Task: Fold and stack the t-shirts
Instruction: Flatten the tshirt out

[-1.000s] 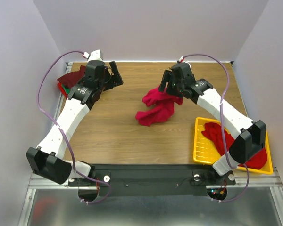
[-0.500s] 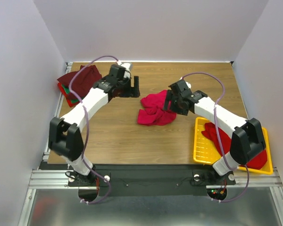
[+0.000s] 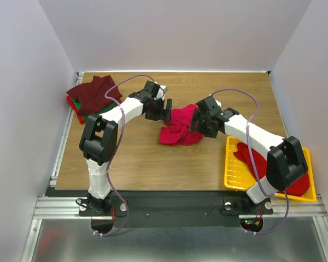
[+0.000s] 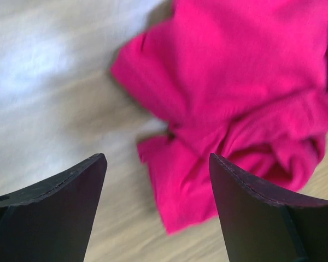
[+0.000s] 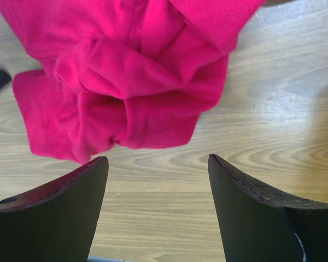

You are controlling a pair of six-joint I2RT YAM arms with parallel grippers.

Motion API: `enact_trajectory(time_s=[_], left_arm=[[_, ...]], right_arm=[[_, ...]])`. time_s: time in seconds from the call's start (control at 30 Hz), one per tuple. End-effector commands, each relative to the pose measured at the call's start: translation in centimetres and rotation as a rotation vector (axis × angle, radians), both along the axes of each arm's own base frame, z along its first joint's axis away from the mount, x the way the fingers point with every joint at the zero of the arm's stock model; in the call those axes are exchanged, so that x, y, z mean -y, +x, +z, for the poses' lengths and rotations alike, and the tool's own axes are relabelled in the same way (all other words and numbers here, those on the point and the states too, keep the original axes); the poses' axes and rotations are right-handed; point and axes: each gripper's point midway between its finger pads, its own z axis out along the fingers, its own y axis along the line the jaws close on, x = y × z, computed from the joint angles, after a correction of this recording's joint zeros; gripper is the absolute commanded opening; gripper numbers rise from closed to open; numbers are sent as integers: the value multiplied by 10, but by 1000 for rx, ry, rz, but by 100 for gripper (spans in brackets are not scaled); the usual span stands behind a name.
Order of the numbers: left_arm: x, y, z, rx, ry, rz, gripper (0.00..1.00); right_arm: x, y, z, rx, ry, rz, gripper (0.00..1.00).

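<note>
A crumpled crimson t-shirt [image 3: 179, 130] lies in a heap on the wooden table near its middle. My left gripper [image 3: 166, 110] hovers at the heap's left edge, open; in the left wrist view the gripper [image 4: 157, 159] spans the cloth's corner [image 4: 235, 82] without touching it. My right gripper [image 3: 195, 121] is at the heap's right side, open; the right wrist view shows the gripper [image 5: 157, 159] over bare wood just short of the shirt [image 5: 126, 71]. A maroon t-shirt [image 3: 93, 91] tops a pile at the back left, with green cloth [image 3: 93, 115] under it.
A yellow slotted tray [image 3: 234, 170] stands at the front right with more red shirts [image 3: 270, 166] in it, partly under my right arm. White walls close in on the table's left, back and right edges.
My left arm swung from the back-left pile over to the crumpled shirt. My right gripper dropped lower, and the shirt settled into a tighter heap.
</note>
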Motion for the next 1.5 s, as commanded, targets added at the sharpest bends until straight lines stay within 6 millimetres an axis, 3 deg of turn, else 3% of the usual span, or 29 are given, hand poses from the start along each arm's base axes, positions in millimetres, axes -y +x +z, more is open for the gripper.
enact_trajectory(time_s=[0.0,0.2,0.33,0.4,0.63,0.8,0.9,1.1,1.23,1.33,1.43,1.47], left_arm=[[30,25,24,57,-108,-15,85],[57,33,11,7,-154,-44,79],[54,28,-2,-40,-122,-20,78],[52,24,-6,-52,-120,-19,77],[46,12,-17,-98,-105,-8,63],[35,10,-14,-93,-50,14,66],[31,8,-12,-77,-44,16,73],[37,10,-20,-99,-52,-17,76],[38,10,-23,-98,-53,-39,51],[27,18,-15,-75,-37,-13,0],[10,32,9,-46,-65,54,0],[-6,46,29,-20,-85,104,0]], right_arm=[[-2,4,23,75,40,4,79],[-4,8,31,93,40,29,79],[-14,16,32,90,53,58,79],[-24,20,23,61,61,78,78],[-61,32,5,31,114,139,77],[-71,33,-11,-3,107,143,76],[-76,29,-16,-8,93,151,75],[-73,27,-28,-30,76,113,56],[-71,28,-29,-30,70,92,39],[-67,30,-22,-8,63,63,4],[-55,33,-8,28,29,22,0],[-49,31,9,53,22,11,0]])
